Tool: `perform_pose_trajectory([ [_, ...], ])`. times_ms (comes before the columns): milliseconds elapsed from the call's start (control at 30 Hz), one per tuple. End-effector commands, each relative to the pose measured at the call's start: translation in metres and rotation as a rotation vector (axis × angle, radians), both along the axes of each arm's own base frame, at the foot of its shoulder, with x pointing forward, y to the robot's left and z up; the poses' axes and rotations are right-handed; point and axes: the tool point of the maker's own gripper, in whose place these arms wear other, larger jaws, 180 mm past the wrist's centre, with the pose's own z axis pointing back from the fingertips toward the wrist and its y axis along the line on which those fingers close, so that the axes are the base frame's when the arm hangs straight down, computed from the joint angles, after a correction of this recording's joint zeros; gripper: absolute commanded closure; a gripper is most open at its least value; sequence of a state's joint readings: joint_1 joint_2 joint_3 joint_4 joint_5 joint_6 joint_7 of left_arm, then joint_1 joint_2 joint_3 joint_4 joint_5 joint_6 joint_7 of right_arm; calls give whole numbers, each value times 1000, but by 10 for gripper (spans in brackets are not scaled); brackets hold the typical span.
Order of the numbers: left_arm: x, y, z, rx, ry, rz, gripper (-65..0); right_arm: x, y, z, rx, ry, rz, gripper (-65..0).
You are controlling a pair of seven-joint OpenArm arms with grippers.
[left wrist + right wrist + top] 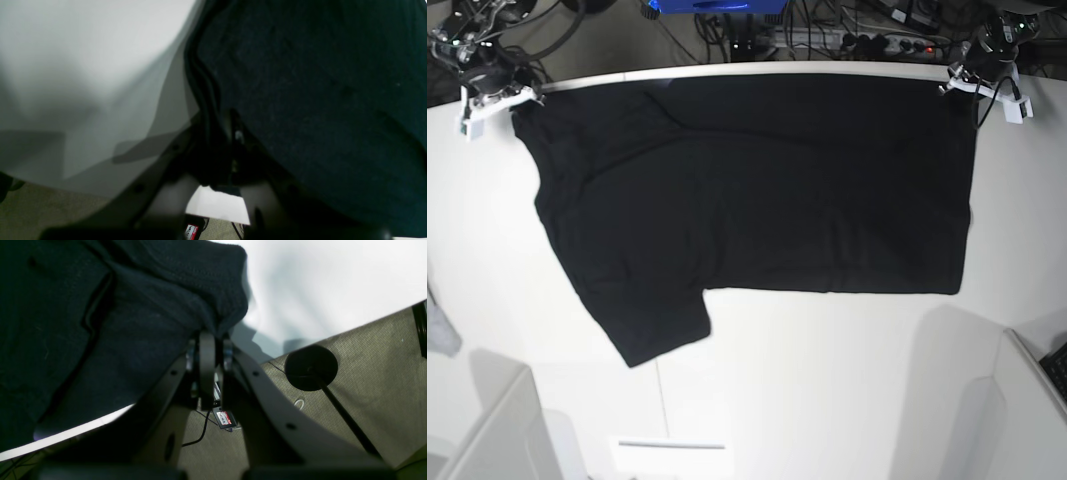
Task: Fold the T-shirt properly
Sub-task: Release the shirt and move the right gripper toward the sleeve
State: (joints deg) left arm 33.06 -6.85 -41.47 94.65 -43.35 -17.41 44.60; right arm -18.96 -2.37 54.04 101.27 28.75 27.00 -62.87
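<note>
The large black short-sleeved cloth T-shirt (pixel 757 190) lies spread on the white surface (pixel 827 380), long axis running arm to arm. Left fingers (pixel 959 78) and right fingers (pixel 507 98) each pinch a far-edge corner; cloth extends toward the near edge, both arms equally placed.

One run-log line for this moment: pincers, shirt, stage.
left pincer: shut on T-shirt corner | right pincer: shut on opposite corner | shirt: spread on table | stage: partly folded
</note>
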Motion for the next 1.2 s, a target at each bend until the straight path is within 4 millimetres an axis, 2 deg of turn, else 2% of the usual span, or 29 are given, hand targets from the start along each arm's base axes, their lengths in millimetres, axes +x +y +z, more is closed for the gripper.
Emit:
perform_pose_trajectory([
  [0,-6,10,4,35,14,4,0,2,-9,8,-34,-17,2,0],
  [67,-7,10,4,36,13,3,0,-4,-8,6,-22,24,13,0],
  [100,-7,10,4,36,12,6,0,-6,-6,5,-13,41,18,-35],
  [167,-8,10,4,36,13,6,-13,-7,-4,4,-5,53,21,-182],
  [200,-8,10,4,36,12,7,-89,-8,-3,3,-3,52,19,-237],
  [233,-7,10,5,36,11,7,-176,-8,-4,3,-4,52,18,-263],
  [300,-8,11,5,37,10,11,-326,-9,-4,3,-4,53,18,-254],
  [367,-10,21,13,60,-1,32,-454,-11,-7,4,-8,54,4,-243],
  [433,-7,28,25,89,-25,38,-532,-13,-17,12,-37,39,-25,-243],
  [500,-3,37,43,132,-67,54,-561,-10,-26,28,-87,9,-33,-245],
  [600,4,50,76,210,-133,72,-561,3,-32,50,-156,-43,-10,-246],
  [667,10,54,94,251,-170,67,-561,19,-36,66,-199,-106,1,-248],
  [767,20,53,109,286,-208,47,-530,58,-28,77,-220,-180,101,-243],
  [833,31,56,117,299,-237,37,-438,82,-12,78,-207,-213,177,-243],
  [900,43,60,124,313,-269,32,-299,103,2,80,-193,-256,227,-242],
  [1000,57,63,135,328,-307,25,-48,136,22,88,-168,-328,281,-242],
  [1033,61,65,139,337,-319,20,0,148,30,90,-155,-348,301,-242],
  [1167,69,66,145,344,-344,19,0,191,41,84,-172,-322,372,-246],
])
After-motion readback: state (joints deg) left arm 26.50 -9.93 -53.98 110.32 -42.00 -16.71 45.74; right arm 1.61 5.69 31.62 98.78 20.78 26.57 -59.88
